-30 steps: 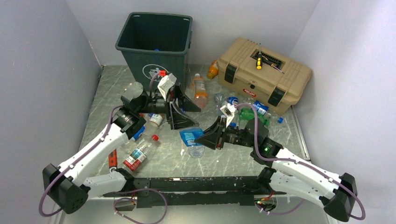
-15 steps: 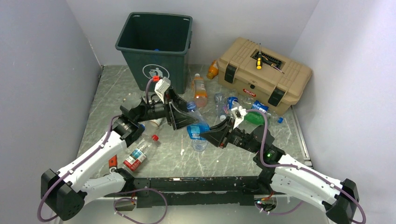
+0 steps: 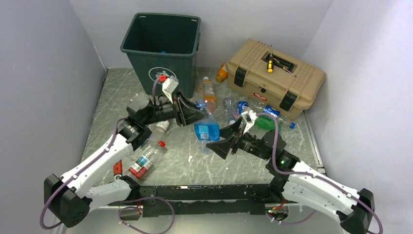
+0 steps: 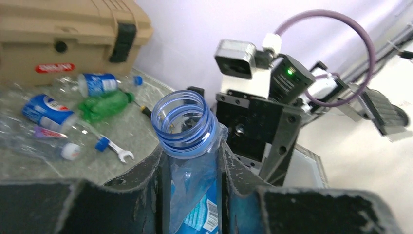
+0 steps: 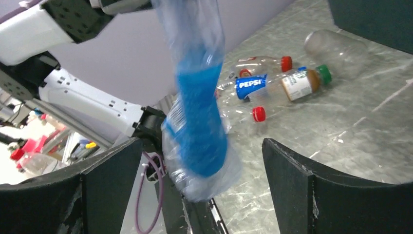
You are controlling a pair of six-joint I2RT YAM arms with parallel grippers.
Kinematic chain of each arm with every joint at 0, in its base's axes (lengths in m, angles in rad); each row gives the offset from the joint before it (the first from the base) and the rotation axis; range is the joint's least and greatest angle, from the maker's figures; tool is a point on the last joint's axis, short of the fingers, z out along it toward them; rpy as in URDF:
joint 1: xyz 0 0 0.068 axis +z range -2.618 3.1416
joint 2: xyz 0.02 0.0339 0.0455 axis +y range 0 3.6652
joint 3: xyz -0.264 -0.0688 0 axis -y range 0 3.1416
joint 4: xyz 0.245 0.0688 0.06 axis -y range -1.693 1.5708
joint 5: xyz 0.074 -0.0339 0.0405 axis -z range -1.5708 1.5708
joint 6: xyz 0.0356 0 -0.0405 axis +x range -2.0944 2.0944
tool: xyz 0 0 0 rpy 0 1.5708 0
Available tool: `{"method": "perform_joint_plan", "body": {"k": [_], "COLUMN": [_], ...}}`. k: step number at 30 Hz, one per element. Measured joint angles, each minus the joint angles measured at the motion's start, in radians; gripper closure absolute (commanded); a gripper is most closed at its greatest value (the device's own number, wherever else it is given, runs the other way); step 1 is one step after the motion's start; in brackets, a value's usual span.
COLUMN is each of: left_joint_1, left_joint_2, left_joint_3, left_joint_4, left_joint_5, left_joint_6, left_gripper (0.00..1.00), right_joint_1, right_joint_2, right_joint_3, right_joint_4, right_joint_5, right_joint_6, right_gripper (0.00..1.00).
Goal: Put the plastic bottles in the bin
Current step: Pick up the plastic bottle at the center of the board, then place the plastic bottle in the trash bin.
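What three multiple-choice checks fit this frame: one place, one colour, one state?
1. In the top view, where does the tan toolbox stand relative to the bin?
A. To its left
B. To its right
C. Inside it

2. What colour is the label on the bottle gripped by the left end effector?
A. Blue
B. Red
C. Orange

3. What state is the right end effector in?
A. Open
B. Shut on the bottle
C. Shut on a screwdriver

Key:
1 B: the tan toolbox sits right of the bin, apart from it.
2 A: the top and right wrist views show a blue label.
3 A: its jaws stand wide, clear of the bottle hanging between them.
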Motion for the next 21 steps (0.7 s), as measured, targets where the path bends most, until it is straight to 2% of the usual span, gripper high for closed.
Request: {"method": "perform_joint_plan", "body": {"k": [4,7,10,15,21], "left_joint_1": [0.002,0.015,0.058,0.212,0.326], "left_joint_2": [0.000,0.007,0.059,0.211,0.488], "left_joint_3": [0.141,0.290,0.473,0.655,0.787], "left_joint_4": [-0.160,-0.260,-0.290,-0.191,0.006], "left_joint_5": [-0.120,-0.270,-0.447,-0.613,-0.679], "left_joint_6": [0.127,0.241,0.368,0.486,0.582], "left_gripper": [1.00,1.00,1.00,1.00,1.00], "right_joint_1": [0.000,0.000,0.000,0.000,0.000], "right_joint_2": [-0.082,-0.183,-0.283,-0.364,-0.396], "right_joint_3": [0.065,0.117,0.131,0.112,0.030], "right_joint_4": [-0.171,-0.288,-0.365,-0.466,-0.545], "right_joint_5": [0.050,0.125,0.209,0.316,0.369], "right_joint_6": [-0.033,-0.065,-0.081,-0.080,-0.062], "right_gripper": [0.00,0.00,0.00,0.00,0.01]}}
